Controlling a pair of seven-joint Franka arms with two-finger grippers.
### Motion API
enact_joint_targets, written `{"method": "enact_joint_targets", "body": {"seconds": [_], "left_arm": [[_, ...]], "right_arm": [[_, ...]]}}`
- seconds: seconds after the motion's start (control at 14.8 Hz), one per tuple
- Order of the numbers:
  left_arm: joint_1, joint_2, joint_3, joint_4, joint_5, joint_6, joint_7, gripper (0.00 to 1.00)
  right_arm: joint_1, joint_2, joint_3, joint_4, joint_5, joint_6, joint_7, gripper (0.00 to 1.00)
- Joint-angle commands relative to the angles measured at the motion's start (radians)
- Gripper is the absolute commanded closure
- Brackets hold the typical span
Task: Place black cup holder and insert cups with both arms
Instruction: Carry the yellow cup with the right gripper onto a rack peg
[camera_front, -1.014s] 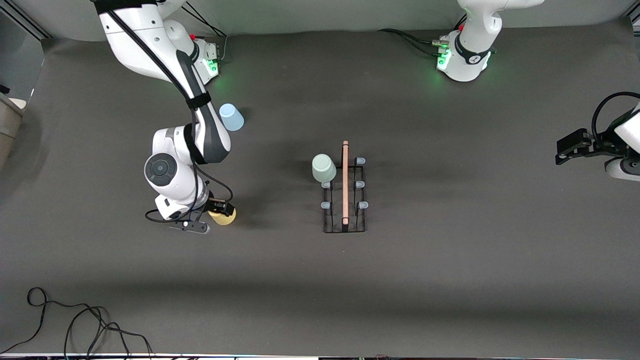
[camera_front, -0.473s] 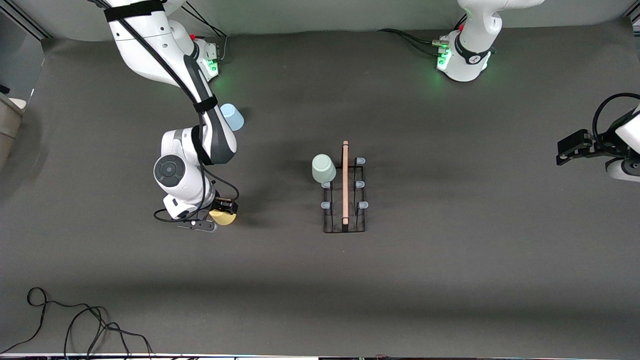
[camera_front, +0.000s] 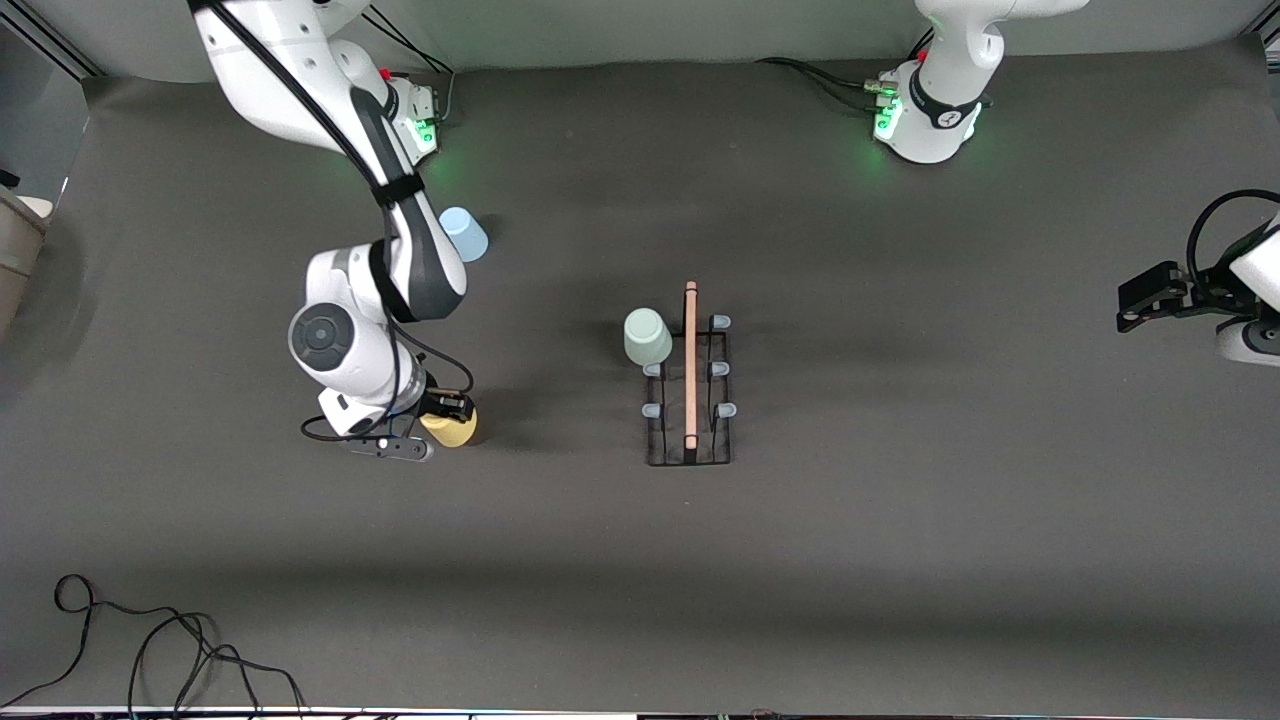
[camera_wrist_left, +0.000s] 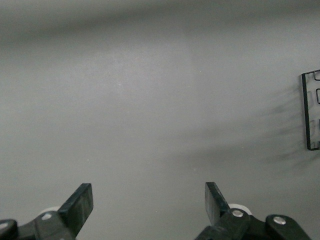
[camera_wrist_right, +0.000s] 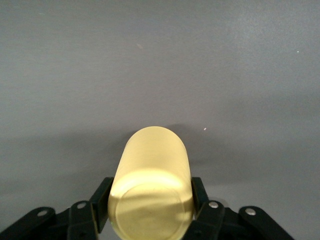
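The black cup holder (camera_front: 690, 370) stands mid-table, its wooden handle on top; one edge of it shows in the left wrist view (camera_wrist_left: 306, 115). A pale green cup (camera_front: 647, 336) sits upturned on a peg at the holder's end farthest from the front camera, on the right arm's side. The light blue cup (camera_front: 466, 236) stands upside down near the right arm's base. My right gripper (camera_front: 445, 418) (camera_wrist_right: 150, 195) is shut on the yellow cup (camera_front: 453, 429) (camera_wrist_right: 150, 170), one finger on each side near its base. My left gripper (camera_front: 1140, 300) (camera_wrist_left: 147, 192) waits open over the left arm's end of the table, holding nothing.
Loose black cables (camera_front: 150, 650) lie at the table's near corner at the right arm's end. A beige object (camera_front: 15, 240) sits just off the table's edge at the same end, toward the far corner. The dark mat (camera_front: 900, 560) is bare around the holder.
The right gripper has shut on the yellow cup, and its arm has shifted slightly. The left arm has barely moved.
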Motion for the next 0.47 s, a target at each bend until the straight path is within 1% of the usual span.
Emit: {"method": "enact_joint_targets", "body": {"seconds": [0.0, 0.14, 0.41], "left_arm": [[-0.007, -0.001, 0.0, -0.002, 0.021, 0.012, -0.015, 0.0], [-0.009, -0.001, 0.0, 0.0, 0.013, 0.014, -0.015, 0.0], [-0.009, 0.002, 0.0, 0.003, 0.007, 0.012, -0.021, 0.0]], "right_arm": [[0.008, -0.06, -0.007, 0.072, 0.029, -0.12, 0.03, 0.87], [0.012, -0.058, -0.006, 0.146, 0.029, -0.163, 0.097, 0.87], [0.067, -0.017, -0.004, 0.28, 0.03, -0.165, 0.277, 0.87]]}}
